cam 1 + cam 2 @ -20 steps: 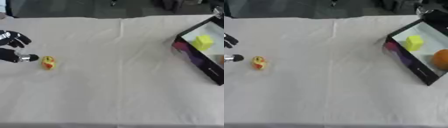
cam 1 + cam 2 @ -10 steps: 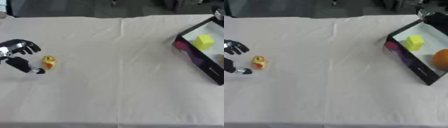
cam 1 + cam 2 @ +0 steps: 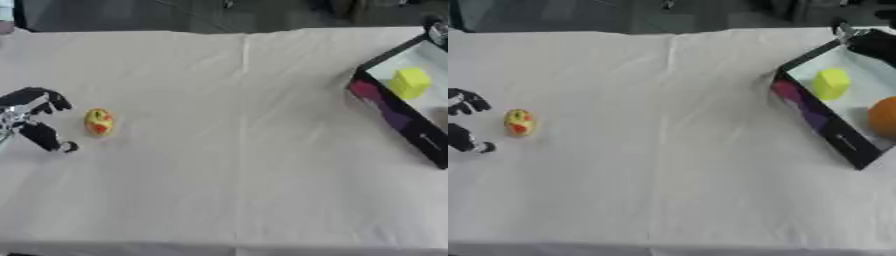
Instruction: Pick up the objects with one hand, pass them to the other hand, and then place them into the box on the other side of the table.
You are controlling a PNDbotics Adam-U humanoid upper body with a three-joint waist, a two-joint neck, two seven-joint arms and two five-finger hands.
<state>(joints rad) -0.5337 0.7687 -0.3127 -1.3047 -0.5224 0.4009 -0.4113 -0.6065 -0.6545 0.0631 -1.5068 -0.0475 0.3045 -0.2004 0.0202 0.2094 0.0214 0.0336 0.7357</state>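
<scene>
Repositioning of the left hand [image 3: 33,119] is the main change over the last second: it formerly sat at the table's left edge with a fingertip close to the small yellow object [image 3: 98,122], and it now brackets that object from the left, fingers above and thumb below, spread wide and holding nothing. The object itself has not moved; it lies on the left side of the table [image 3: 227,150], just beside the hand and apparently not touching it. Judged from this arrangement, the first pick is being lined up and no grasp has been made, so the hand-over and the placement are not yet done. The right hand appears at the far right, by the box. The object is small, rounded and somewhat egg-shaped, yellow with a red-orange patch, and looks smooth and rigid; its rounded form may let it roll if nudged from one side. The table is covered by a pale cloth with soft creases and a fold line running away from the robot near the centre. The box [image 3: 824,122] stands at the right side, well apart from the object, with dark walls, a purple-printed side panel and a light interior. It already contains a yellow block [image 3: 830,83] and an orange ball [image 3: 883,117].
</scene>
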